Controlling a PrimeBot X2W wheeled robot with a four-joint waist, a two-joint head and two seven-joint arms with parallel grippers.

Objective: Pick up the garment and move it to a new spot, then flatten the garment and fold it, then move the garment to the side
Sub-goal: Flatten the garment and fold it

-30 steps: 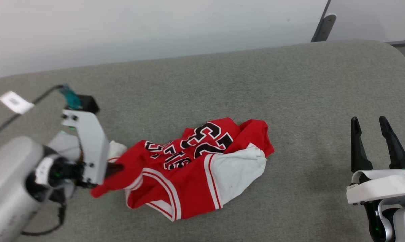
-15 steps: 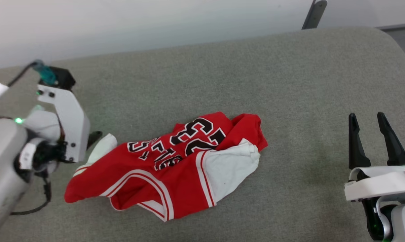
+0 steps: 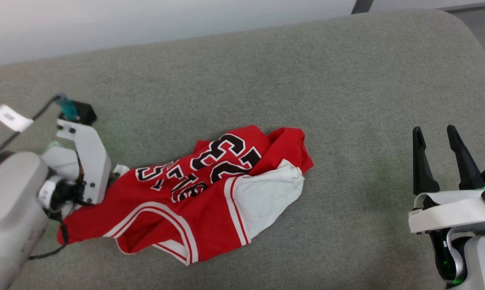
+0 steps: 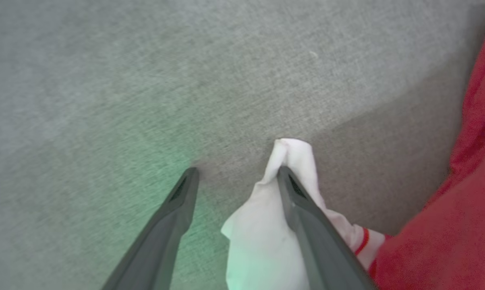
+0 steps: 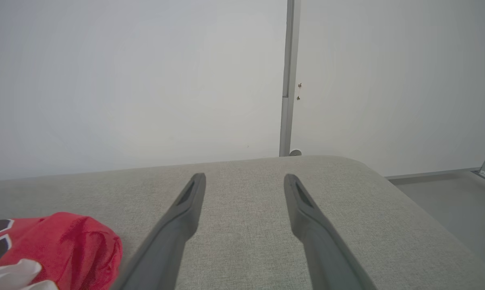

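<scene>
The garment [image 3: 194, 205] lies crumpled on the grey padded table [image 3: 347, 100], left of centre in the head view: red, with a white sleeve [image 3: 262, 201] on its right and black "23" print facing up. My left gripper [image 4: 237, 171] is open at the garment's left end. One of its fingers [image 4: 307, 225] rests on a small white sleeve fold [image 4: 266, 241], and bare table shows by the other. In the head view its white wrist bracket [image 3: 87, 161] covers the fingers. My right gripper [image 3: 434, 131] stands open at the lower right, well clear of the garment [image 5: 65, 241].
The table's far edge [image 3: 186, 40] meets a white wall. Its far right corner [image 3: 468, 32] is rounded, with floor beyond. A black cable with a white tag [image 3: 9, 117] trails from my left wrist. Bare table lies between the garment and my right gripper.
The head camera has tilted down. My left gripper drew back to the left, then came down onto the white sleeve fold. The garment's left end spread out leftward. The right arm held still.
</scene>
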